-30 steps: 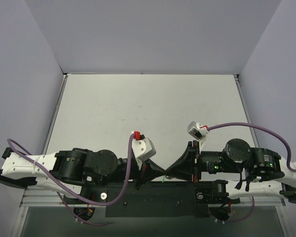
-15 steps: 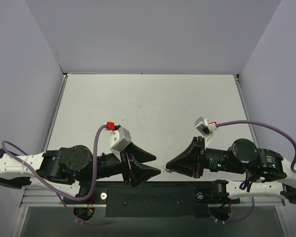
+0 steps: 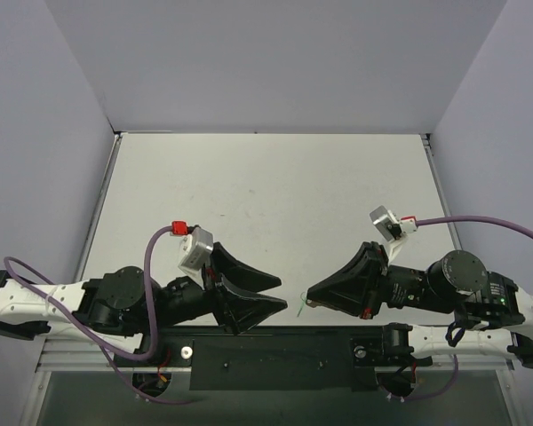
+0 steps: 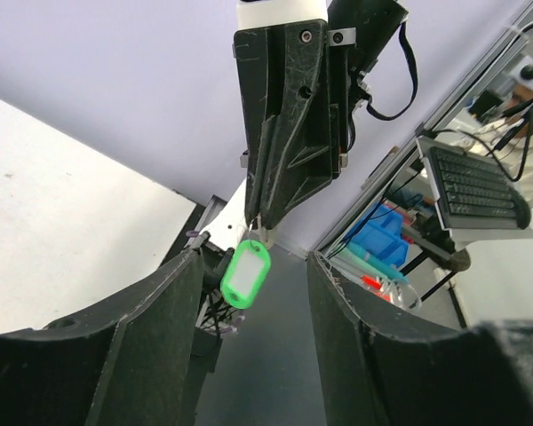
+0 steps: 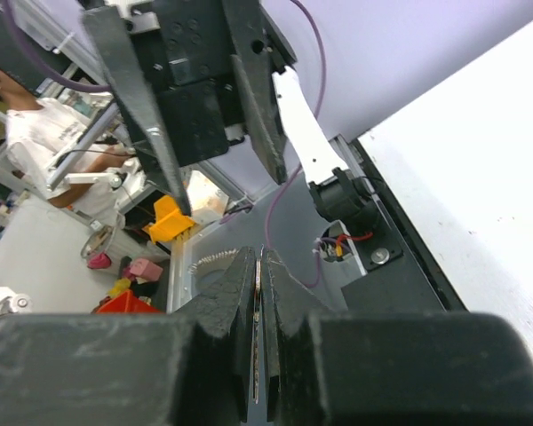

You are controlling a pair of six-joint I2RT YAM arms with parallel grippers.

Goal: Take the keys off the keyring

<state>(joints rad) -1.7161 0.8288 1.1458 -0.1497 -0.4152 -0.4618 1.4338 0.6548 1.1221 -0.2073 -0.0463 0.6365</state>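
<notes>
- The keyring (image 4: 247, 273) hangs from the tip of the right tool (image 3: 308, 299). Its long axis is near upright, with the lower end leaning slightly left in the left wrist view.
- The right tool is pressed together, pinching the keyring's top.
- The left tool (image 3: 282, 294) is spread, facing the keyring without touching it.
- Any key on the keyring is too small to make out.

Bright, soft and even from overhead across the pale grey flat tabletop (image 3: 266, 186), crisp throughout. Dimmer on the plain lilac walls (image 3: 266, 62) around the tabletop. Up close in both wrist views, blurred foreground, bowed edges; tabletop nearly washed out white.
</notes>
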